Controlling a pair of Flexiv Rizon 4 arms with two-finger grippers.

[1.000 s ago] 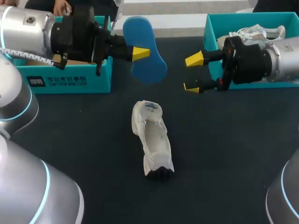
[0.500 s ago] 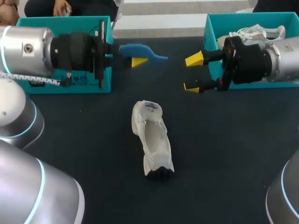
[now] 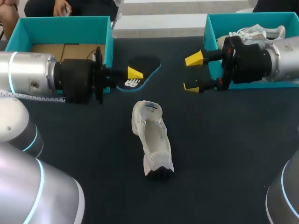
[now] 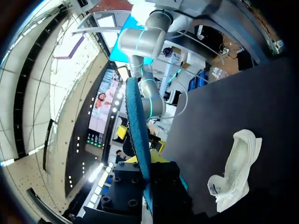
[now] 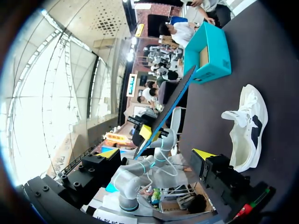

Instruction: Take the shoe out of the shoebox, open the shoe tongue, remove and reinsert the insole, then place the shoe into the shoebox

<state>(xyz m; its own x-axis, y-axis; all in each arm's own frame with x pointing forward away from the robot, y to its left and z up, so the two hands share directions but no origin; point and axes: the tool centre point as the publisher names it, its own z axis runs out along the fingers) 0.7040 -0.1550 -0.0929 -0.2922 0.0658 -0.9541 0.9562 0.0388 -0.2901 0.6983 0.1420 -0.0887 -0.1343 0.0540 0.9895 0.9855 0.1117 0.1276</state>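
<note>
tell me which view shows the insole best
The head view: the insole shows face-on, dark top and white print visible, held in the left tool. In the left wrist view the insole is only a thin blue edge; in the right wrist view, a dark slanted strip.

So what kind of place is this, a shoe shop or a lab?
Most likely a robot test bench, not a shop. Two robot arms reach over a dark table, the left gripper holds a shoe's insole, and a white shoe lies near two teal shoeboxes.
</note>
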